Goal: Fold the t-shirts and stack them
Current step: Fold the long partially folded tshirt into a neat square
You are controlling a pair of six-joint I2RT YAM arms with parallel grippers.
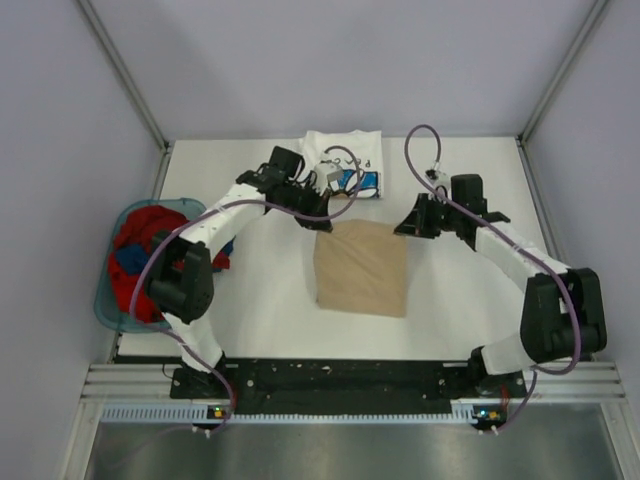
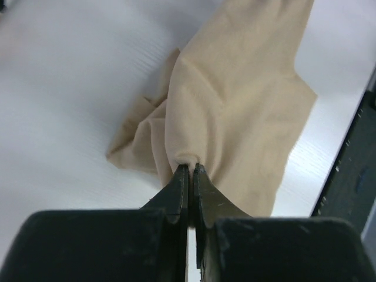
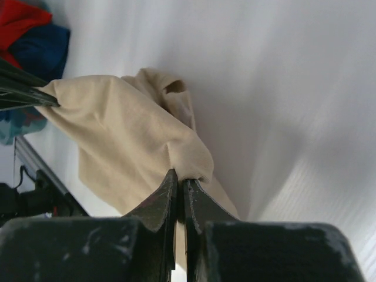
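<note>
Left claw point(image 2: 189, 170) clamped on tan shirt point(image 1: 361, 266) far-left corner, right claw point(image 3: 179, 179) clamped on far-right corner; shirt trails toward arm bases on counter point(image 1: 450, 300). Held edge runs left-right, both equally near. White printed shirt point(image 1: 345, 155) just behind, red/blue shirts point(image 1: 140, 255) in basket point(image 1: 105, 300)

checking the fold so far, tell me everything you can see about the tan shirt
The tan shirt is plain, soft, matte cloth with no print, folded into a rough rectangle mid-table, near the white printed shirt. Its far edge is lifted: the left gripper and right gripper are each shut on a far corner, with cloth bunched and creased at both pinches. The near part lies on the table.
</note>
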